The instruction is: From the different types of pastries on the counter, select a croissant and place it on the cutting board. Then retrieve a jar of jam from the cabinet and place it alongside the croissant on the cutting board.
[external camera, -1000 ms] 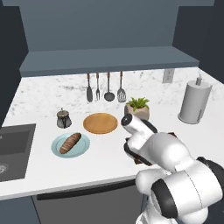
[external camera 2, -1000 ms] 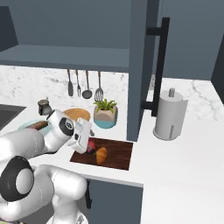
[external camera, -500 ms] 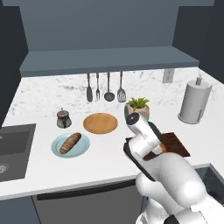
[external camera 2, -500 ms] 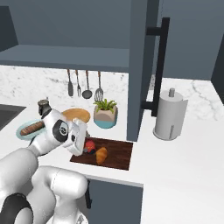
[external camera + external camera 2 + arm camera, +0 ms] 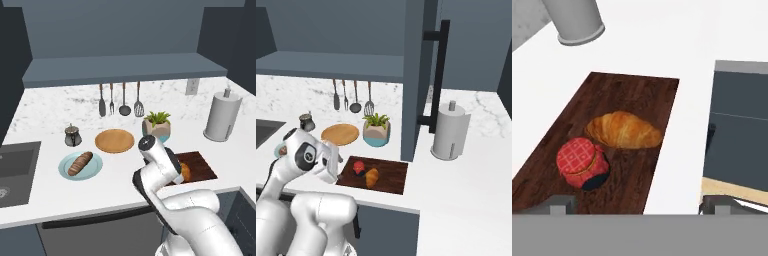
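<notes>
The dark reddish-brown cutting board [image 5: 637,100] [image 5: 393,172] [image 5: 202,165] lies on the white counter [image 5: 466,175]. On it rest the golden croissant [image 5: 624,131] [image 5: 372,177] [image 5: 186,171] and, right beside it, the jar of jam [image 5: 582,164] [image 5: 359,167] with its red checked top. My gripper [image 5: 637,204] [image 5: 336,167] hovers just off the board's end nearest the jar. It is open, with nothing between its fingertips [image 5: 559,202]. The dark blue-grey cabinet [image 5: 120,67] hangs above the counter.
A baguette-like loaf [image 5: 80,163] lies on a light blue plate near the sink [image 5: 15,172]. Round tan plate [image 5: 114,140], grey pot [image 5: 73,135], potted plant [image 5: 376,131], hanging utensils [image 5: 120,100] and paper towel roll [image 5: 450,132] stand further back. An open cabinet door [image 5: 416,75] rises right of the board.
The arm has drawn back from the board toward the left, leaving the jar standing beside the croissant. The jaws have widened slightly.
</notes>
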{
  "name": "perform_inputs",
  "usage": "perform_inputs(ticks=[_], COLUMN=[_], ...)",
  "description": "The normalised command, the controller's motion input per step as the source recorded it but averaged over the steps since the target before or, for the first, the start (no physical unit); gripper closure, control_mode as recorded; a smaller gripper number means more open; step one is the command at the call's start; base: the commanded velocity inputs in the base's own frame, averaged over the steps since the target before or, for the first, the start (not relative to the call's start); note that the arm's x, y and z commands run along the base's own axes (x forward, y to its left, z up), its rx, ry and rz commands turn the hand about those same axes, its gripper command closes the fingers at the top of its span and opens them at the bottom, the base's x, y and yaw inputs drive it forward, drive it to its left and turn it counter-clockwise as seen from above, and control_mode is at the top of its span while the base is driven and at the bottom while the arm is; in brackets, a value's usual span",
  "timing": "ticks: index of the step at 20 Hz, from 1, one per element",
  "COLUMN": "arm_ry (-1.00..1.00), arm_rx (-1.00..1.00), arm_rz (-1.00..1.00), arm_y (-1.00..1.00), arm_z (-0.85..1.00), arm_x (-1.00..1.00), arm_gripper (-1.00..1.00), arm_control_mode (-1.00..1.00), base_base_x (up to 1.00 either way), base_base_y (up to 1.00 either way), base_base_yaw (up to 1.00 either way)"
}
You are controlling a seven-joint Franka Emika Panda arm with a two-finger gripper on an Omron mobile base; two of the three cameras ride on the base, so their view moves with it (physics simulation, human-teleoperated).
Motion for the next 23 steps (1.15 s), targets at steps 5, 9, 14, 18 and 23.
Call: perform_inputs(ticks=[5, 9, 14, 18, 23], arm_ry=[-0.09, -0.06, 0.00, 0.00, -0.01], arm_rx=[-0.32, -0.13, -0.01, 0.00, -0.01], arm_rz=[0.18, 0.06, 0.00, 0.00, 0.00], arm_y=[0.82, 0.37, 0.10, 0.00, 0.06], arm_z=[-0.33, -0.04, 0.00, 0.00, 0.10], arm_x=[-0.77, -0.38, -0.04, 0.00, 0.04], arm_gripper=[-1.00, -1.00, -1.00, -1.00, -1.00], arm_control_mode=[-1.00, -1.00, -1.00, -1.00, -1.00], base_base_x=[0.00, 0.00, 0.00, 0.00, 0.00], base_base_y=[0.00, 0.00, 0.00, 0.00, 0.00], base_base_yaw=[0.00, 0.00, 0.00, 0.00, 0.00])
